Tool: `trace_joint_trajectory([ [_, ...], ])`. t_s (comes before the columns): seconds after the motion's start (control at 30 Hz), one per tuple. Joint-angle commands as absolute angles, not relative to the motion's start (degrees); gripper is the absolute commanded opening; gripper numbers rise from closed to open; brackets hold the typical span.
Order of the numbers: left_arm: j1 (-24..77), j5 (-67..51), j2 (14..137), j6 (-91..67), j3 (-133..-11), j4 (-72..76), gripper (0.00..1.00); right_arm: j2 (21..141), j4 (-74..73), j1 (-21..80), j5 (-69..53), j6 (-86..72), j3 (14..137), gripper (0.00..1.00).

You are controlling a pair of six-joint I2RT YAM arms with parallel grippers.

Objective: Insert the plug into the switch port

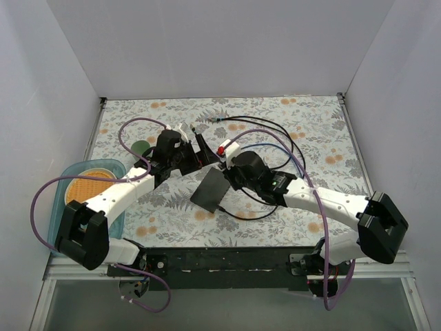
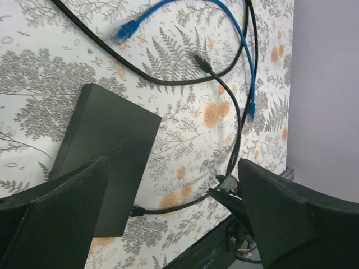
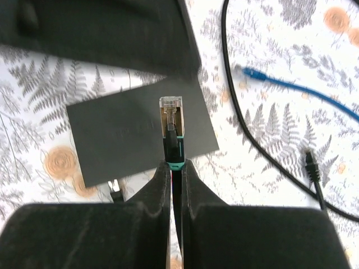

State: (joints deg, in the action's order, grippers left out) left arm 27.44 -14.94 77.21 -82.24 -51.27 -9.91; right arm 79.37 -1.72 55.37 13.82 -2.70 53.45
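1. The right pincer [image 3: 175,168] is clenched on a dark cable just behind its teal boot. The clear-tipped plug [image 3: 170,112] juts out ahead of the fingers.
2. In the right wrist view the plug shows against the flat top of the dark grey switch box [image 3: 112,134]. Whether the two touch cannot be told, and the switch port itself cannot be made out.
3. The left pincer [image 2: 173,162] is released, its fingers [image 2: 61,218] spread wide and grasping nothing. One finger overlaps the box in the left wrist view.
4. The box lies flat near the middle of the floral-covered desk [image 1: 310,131], a little toward the near edge and askew to it. A thin black lead [image 2: 139,211] is plugged into one of its edges.
5. Beyond the box, toward the far edge, a loose blue cable [image 2: 126,28] and a black cable [image 2: 162,82] loop across the desk.
6. A teal tray [image 1: 89,164] holding an orange disc [image 1: 89,187] sits at the near left corner.
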Motion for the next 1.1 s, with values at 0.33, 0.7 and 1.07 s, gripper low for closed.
trace_joint_trajectory([
  [0.33, 21.9, -12.0, 79.0, -73.8, -48.4, -8.1, 0.97, 81.4, -7.9, 55.5, 6.7, -2.3, 47.7, 0.01],
  [0.7, 21.6, -18.9, 84.2, -69.3, -43.0, 1.6, 0.9, 89.4, -9.6, 55.4, 0.4, -2.8, 49.7, 0.01],
  [1.07, 21.7, -25.7, 89.5, -70.5, -39.6, 8.7, 0.73, 92.4, -12.0, 55.4, -3.3, -2.1, 51.3, 0.01],
])
